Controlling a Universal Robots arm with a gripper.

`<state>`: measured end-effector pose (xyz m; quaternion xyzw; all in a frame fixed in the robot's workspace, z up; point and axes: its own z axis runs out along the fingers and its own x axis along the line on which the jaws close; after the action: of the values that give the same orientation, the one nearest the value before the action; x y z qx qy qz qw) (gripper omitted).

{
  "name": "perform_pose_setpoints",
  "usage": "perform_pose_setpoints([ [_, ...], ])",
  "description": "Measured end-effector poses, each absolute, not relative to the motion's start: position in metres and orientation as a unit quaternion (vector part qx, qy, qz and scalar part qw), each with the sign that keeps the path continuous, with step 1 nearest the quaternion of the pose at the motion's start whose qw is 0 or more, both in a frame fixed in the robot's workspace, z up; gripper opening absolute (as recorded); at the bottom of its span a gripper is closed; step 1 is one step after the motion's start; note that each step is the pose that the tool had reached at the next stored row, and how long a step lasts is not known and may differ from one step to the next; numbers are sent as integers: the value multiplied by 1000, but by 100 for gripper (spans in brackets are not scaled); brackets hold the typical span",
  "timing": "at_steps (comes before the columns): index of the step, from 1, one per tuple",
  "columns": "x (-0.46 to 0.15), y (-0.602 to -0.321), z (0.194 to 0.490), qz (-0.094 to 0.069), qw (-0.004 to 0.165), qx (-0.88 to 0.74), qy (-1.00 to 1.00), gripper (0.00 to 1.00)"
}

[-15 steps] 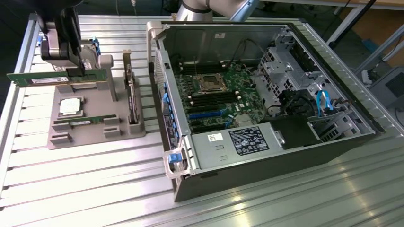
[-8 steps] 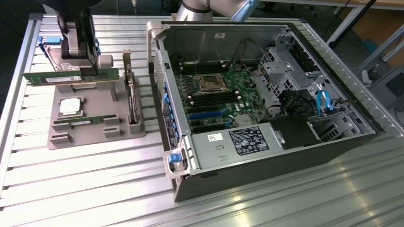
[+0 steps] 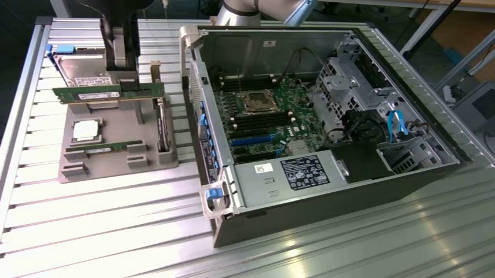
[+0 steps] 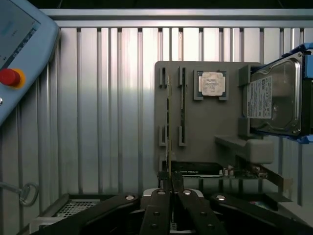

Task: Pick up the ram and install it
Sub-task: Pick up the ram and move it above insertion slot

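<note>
1. Wrist view is showing the gripper (image 4: pixel 170 188) clamping its jaws shut on the ram (image 4: pixel 168 128), which is hanging edge-on over the grey tray (image 4: pixel 205 127).
2. Exterior view is placing that ram (image 3: pixel 87 92) at ten o'clock in the frame, riding clear above the tray and seemingly gripped toward one end. That grip is risking a tilt or slip.
3. At six o'clock from it, a processor chip (image 3: pixel 85 130) and a second stick (image 3: pixel 101 149) are sitting in the tray. A sagging ram could be knocking them.
4. At three o'clock, the open computer case (image 3: pixel 309 214) is exposing its motherboard (image 3: pixel 263 113). A crooked stick could be catching the case wall or jamming off-slot.
</note>
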<state>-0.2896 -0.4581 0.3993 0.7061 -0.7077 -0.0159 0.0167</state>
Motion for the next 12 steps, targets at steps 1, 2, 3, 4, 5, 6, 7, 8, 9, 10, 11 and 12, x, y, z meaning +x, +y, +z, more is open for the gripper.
perform_pose_setpoints([
  [1,-287,-458,399,-16,17,706,-708,12],
  [2,-284,-458,399,-16,17,706,-708,12],
  [3,-281,-458,399,-16,17,706,-708,12],
  [4,-278,-458,399,-16,17,706,-708,12],
  [5,-274,-458,399,-16,17,706,-708,12],
  [6,-269,-458,399,-17,17,706,-708,12],
  [7,-266,-458,399,-17,18,706,-708,12],
  [8,-263,-458,399,-17,18,706,-708,12],
  [9,-260,-458,399,-17,18,706,-708,12],
  [10,-256,-458,399,-17,18,706,-708,12],
  [11,-253,-458,399,-17,18,706,-708,12],
  [12,-246,-458,399,-18,18,706,-708,12],
])
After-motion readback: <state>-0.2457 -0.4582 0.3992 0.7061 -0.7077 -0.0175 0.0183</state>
